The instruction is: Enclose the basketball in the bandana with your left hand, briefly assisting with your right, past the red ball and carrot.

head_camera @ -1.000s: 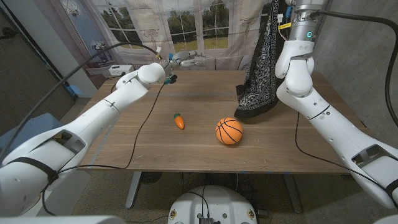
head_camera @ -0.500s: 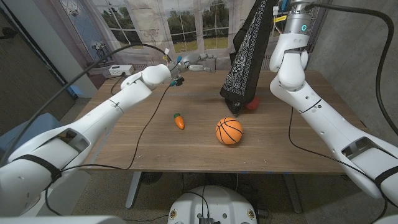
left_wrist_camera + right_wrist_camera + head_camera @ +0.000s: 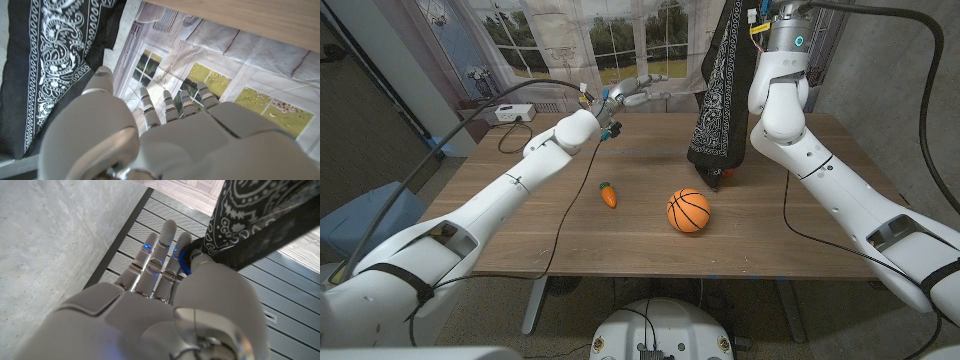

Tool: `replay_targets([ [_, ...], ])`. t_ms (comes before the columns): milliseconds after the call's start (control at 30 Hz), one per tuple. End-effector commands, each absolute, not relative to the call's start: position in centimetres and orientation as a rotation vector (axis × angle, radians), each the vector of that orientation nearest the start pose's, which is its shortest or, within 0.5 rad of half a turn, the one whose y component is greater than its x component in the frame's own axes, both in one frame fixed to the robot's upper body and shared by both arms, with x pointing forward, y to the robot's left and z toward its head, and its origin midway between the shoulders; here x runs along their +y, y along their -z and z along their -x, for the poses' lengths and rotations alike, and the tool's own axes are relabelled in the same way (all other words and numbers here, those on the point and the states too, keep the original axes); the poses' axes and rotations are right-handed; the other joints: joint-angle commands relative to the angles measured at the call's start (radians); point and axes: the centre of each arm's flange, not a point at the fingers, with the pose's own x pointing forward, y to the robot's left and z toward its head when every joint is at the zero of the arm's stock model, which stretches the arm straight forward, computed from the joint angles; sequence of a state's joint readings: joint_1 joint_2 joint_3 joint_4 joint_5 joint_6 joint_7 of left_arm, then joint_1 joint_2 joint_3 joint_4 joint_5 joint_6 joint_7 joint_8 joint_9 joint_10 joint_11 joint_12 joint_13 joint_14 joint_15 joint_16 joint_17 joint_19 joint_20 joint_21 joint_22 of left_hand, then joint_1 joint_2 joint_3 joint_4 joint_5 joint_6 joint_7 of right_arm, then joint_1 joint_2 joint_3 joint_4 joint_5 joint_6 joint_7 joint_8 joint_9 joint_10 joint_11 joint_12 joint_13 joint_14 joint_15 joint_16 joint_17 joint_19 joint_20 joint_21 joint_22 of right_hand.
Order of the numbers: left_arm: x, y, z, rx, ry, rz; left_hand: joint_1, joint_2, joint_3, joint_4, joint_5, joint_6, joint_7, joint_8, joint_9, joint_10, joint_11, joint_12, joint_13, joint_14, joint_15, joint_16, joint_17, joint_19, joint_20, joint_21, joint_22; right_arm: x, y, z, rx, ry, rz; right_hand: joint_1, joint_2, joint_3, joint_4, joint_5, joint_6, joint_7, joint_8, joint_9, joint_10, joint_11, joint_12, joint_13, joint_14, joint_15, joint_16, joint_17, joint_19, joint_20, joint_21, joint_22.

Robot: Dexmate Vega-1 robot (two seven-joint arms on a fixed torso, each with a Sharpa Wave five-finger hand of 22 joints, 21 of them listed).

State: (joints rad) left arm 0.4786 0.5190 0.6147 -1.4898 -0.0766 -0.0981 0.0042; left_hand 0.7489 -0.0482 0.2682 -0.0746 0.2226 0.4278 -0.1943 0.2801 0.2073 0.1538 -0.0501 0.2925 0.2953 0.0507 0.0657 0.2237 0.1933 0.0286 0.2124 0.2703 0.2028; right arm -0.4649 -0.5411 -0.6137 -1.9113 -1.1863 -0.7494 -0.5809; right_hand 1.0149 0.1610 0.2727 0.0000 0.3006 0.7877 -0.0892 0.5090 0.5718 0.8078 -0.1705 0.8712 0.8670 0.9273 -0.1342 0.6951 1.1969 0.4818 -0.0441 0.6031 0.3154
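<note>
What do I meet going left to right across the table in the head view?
Carrot → basketball → hanging bandana, pinched by the right hand.

The right hand (image 3: pixel 165 305) pinches a black bandana (image 3: pixel 260 225) with white paisley print between thumb and fingers (image 3: pixel 167 235). The cloth hangs loose down from the hand. Behind are a grey wall and slatted panels.
</note>
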Motion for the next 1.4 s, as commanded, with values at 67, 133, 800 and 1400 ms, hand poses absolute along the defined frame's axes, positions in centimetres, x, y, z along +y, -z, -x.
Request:
replay_targets([
  [67, 11.0, -16.2, -61.7, -0.905, 0.338, -0.562, -0.033, -0.023, -0.034, 0.005, 0.009, 0.080, 0.078, 0.025, 0.006, 0.038, -0.004, 0.012, 0.007, 0.015, 0.008, 0.005, 0.007, 0.002, 0.002, 0.000, 0.003, -17.6, -26.6, -42.0, -1.330, 1.358, 1.169, 0.002, 0.010, 0.002, 0.004, 0.006, 0.017, -0.008, 0.104, 0.001, 0.012, -0.016, -0.001, 0.003, 0.010, -0.089, -0.002, 0.004, -0.004, -0.031, 0.010, 0.001],
  [133, 10.6, -16.6, -61.6, -0.907, 0.341, -0.578, -0.038, -0.025, -0.038, 0.007, 0.010, 0.081, 0.084, 0.025, 0.006, 0.043, 0.000, 0.014, 0.007, 0.015, 0.010, 0.005, 0.008, 0.000, 0.002, -0.001, 0.004, -17.6, -26.6, -41.9, -1.333, 1.348, 1.167, 0.003, 0.010, 0.002, 0.004, 0.006, 0.017, -0.006, 0.105, 0.001, 0.014, -0.017, -0.001, 0.003, 0.011, -0.089, -0.003, 0.005, -0.003, -0.031, 0.012, 0.001],
  [800, 8.3, -18.6, -60.5, -0.877, 0.276, -0.600, -0.036, 0.008, -0.044, 0.007, 0.016, 0.160, 0.116, 0.045, 0.011, 0.122, -0.020, 0.034, 0.015, 0.073, -0.003, 0.021, 0.007, 0.019, 0.002, 0.007, 0.013, -15.7, -25.7, -42.2, -1.436, 1.286, 1.179, 0.007, 0.010, 0.001, 0.004, 0.006, 0.018, -0.008, 0.111, -0.003, 0.017, -0.017, -0.004, 0.002, 0.016, -0.089, -0.008, 0.010, -0.009, -0.030, 0.023, -0.003],
  [1400, 6.0, -19.4, -61.0, -0.859, 0.432, -0.737, 0.060, -0.006, -0.032, -0.060, 0.002, 0.219, 0.077, 0.076, 0.023, 0.136, -0.055, 0.022, 0.020, 0.091, -0.010, 0.012, -0.001, 0.062, 0.002, 0.019, 0.010, -13.5, -25.8, -41.6, -1.548, 1.207, 1.139, 0.010, 0.010, 0.000, 0.004, 0.006, 0.019, -0.006, 0.116, -0.005, 0.020, -0.017, -0.006, 0.003, 0.021, -0.089, -0.012, 0.013, -0.010, -0.029, 0.034, -0.006],
])
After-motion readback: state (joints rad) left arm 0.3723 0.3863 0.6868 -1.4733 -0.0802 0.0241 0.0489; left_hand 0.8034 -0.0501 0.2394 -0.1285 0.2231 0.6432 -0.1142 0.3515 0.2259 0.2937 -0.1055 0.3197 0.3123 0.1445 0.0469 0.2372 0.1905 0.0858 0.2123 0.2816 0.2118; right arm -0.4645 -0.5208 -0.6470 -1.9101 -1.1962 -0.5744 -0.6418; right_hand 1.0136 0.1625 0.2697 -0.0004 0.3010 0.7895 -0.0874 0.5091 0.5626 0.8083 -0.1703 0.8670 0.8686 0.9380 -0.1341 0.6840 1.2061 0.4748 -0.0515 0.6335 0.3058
